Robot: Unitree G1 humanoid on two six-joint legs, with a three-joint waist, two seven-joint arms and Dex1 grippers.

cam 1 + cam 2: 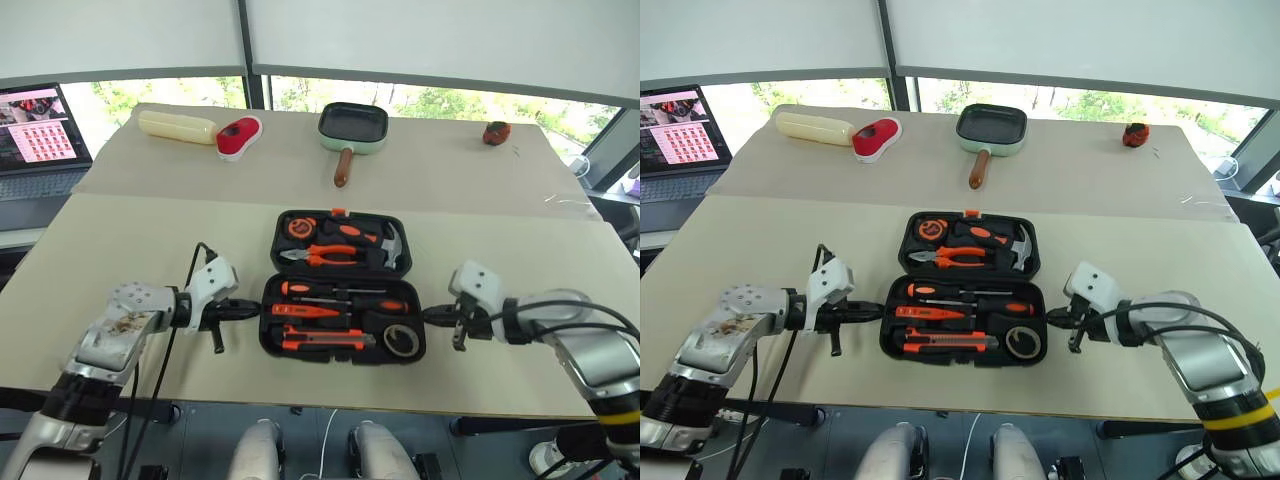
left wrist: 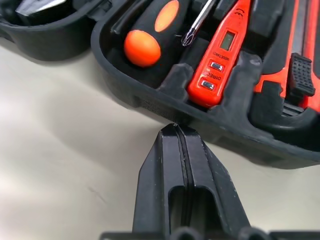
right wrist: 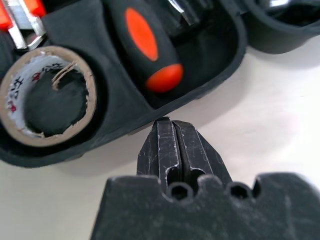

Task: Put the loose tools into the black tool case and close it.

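Left gripper (image 2: 176, 131) and right gripper (image 3: 169, 124) — jaws pressed together, empty, tips at opposite side walls of the open black tool case (image 1: 343, 345), frame centre. Screwdrivers (image 1: 345, 290), tester screwdriver (image 1: 305, 311), utility knife (image 1: 325, 341), tape roll (image 1: 402, 340) — seated in near half.

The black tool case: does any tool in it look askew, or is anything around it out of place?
Nothing stands out. The black tool case lies open and flat on the table, and the screwdrivers, utility knife and tape roll sit in their recesses in the near half. The tape roll's cardboard core is slightly frayed inside.
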